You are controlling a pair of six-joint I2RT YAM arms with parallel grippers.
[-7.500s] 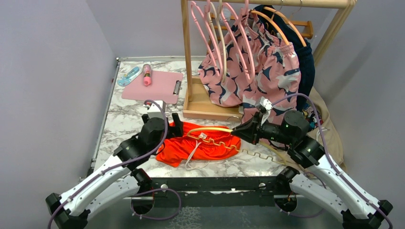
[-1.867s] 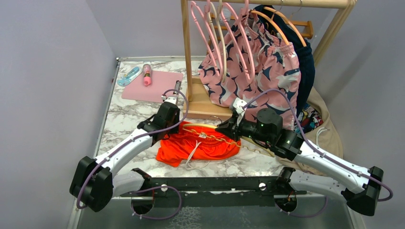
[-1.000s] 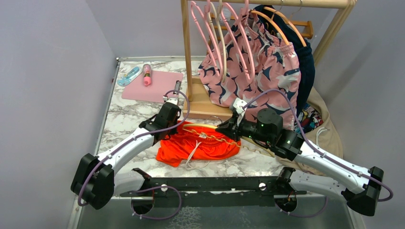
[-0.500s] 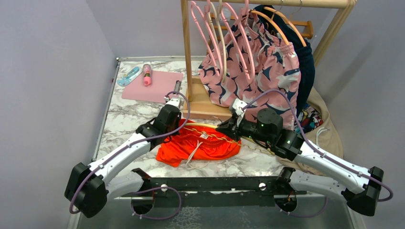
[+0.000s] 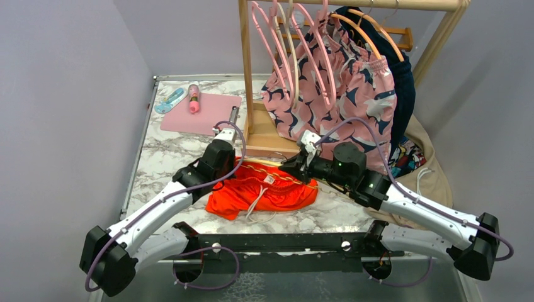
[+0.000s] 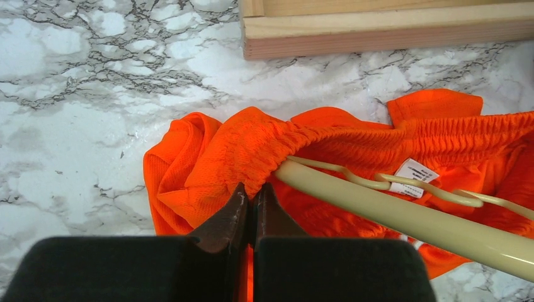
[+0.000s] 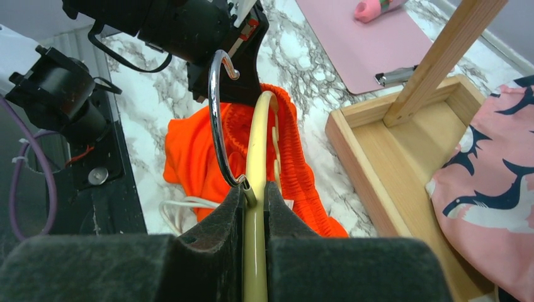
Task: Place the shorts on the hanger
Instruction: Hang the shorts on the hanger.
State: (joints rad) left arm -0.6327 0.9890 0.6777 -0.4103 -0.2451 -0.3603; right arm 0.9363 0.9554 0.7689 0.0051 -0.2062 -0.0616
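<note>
Shorts (image 5: 289,195) lie crumpled on the marble table (image 5: 157,157), near its front edge. Left gripper (image 6: 252,192), arm stretched low and forward, pinches the elastic waistband between closed jaws, seemingly to stretch it over the hanger (image 6: 390,217), whose pale arm pokes into the waistband. Right gripper (image 7: 253,189), reaching in from the right, clamps the hanger beside its hook.
</note>
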